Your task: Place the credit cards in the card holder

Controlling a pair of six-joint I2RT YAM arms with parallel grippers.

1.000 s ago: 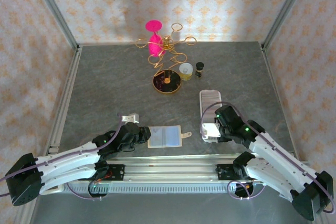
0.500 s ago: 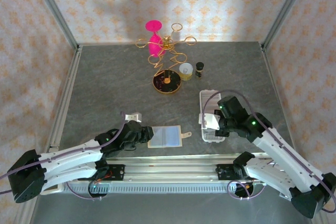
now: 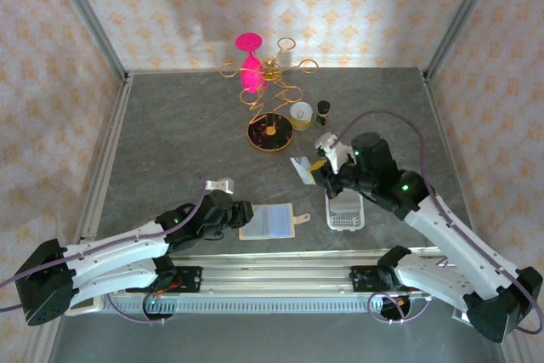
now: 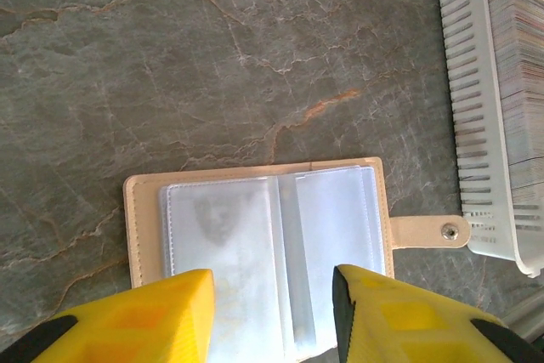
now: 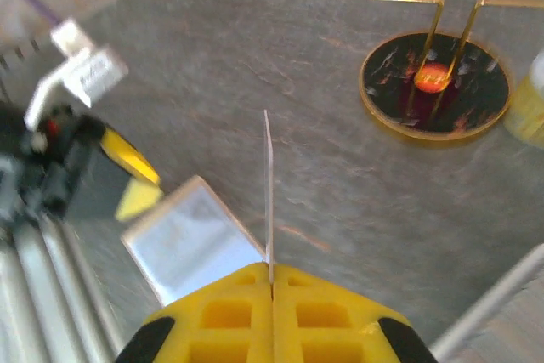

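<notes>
1. Up above the table (image 3: 170, 142), the right gripper (image 5: 271, 271) is clamped on a credit card (image 5: 268, 184), edge-on, between the white tray (image 3: 344, 210) and the card holder (image 4: 255, 244).
2. Meanwhile the left gripper (image 4: 272, 312) is partly open over the unfolded card holder's near edge, holding nothing.
3. Half a second back the right gripper sat at the tray; it's since lifted leftward.

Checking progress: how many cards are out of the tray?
1: a card pinched in the right gripper, above the table beyond the wallet. More fill the tray; wallet sleeves may hide some.
</notes>
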